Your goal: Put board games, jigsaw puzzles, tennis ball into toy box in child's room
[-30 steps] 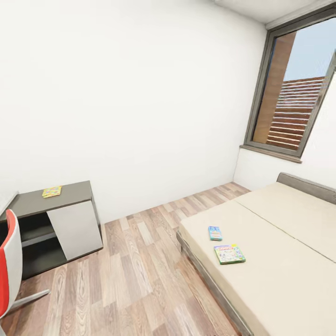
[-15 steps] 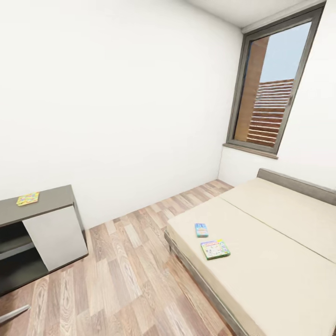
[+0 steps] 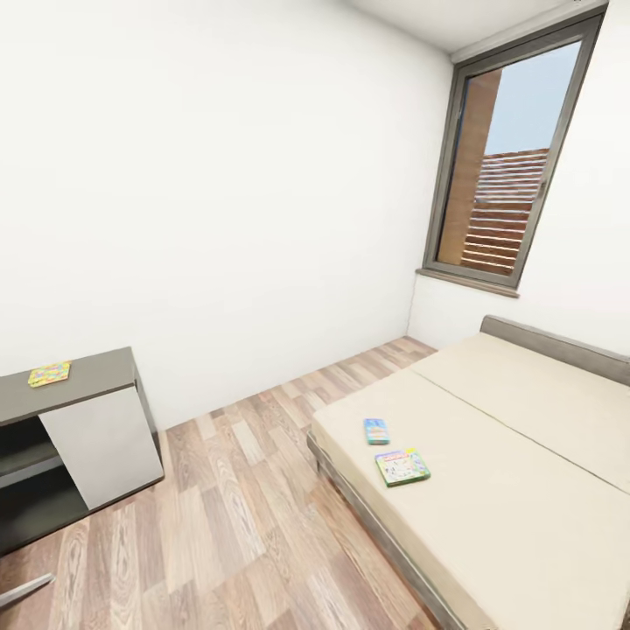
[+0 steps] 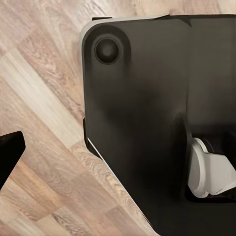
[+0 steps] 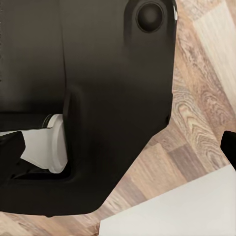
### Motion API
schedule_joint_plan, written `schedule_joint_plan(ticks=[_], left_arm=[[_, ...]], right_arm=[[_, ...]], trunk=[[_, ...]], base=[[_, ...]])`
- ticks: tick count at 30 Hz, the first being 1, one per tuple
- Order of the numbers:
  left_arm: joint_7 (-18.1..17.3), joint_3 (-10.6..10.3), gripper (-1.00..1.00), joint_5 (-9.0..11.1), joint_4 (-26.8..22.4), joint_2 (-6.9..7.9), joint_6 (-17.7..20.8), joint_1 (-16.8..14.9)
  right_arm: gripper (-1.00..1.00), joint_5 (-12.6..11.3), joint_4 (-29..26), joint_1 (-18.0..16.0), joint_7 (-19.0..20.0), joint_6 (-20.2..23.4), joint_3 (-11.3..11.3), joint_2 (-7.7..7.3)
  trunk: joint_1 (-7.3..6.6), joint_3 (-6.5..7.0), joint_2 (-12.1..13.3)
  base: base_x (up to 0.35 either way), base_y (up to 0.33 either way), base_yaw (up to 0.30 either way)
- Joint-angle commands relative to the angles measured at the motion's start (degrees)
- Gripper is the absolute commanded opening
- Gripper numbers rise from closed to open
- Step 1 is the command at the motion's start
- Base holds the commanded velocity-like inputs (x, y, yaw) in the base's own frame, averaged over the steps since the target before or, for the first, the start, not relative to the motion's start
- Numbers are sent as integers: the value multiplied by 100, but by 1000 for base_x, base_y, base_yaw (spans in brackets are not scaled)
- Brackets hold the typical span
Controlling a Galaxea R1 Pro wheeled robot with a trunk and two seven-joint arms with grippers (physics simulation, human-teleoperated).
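You see a beige bed [image 3: 525,455], a small blue game [image 3: 376,430], a green-edged game [image 3: 402,466] and a multicoloured puzzle [image 3: 49,374].

No lettering can be read anywhere. The small blue board game [image 3: 376,430] and the green-edged board game [image 3: 402,466] on the bed [image 3: 525,490] carry printed covers, too small to make out; likewise the jigsaw puzzle [image 3: 49,374] on the cabinet [image 3: 96,372].
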Motion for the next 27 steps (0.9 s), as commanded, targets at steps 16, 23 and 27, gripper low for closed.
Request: schedule_joint_plan(ticks=[16,23,27], left_arm=[[-2,0,100,-4,5,34,-19,-2],[-4,-1,100,-5,5,34,-19,-2],[-5,-1,100,-5,5,34,-19,-2]], right_arm=[[100,-8,1,-1,2,-20,-1,-13],[100,-8,1,-1,2,-20,-1,-14],[100,-8,1,-1,2,-20,-1,-14]], trunk=[[3,-6,-7],[3,-6,-7],[3,-6,-7]], base=[[156,188,-243],[83,272,-280],[13,286,-281]])
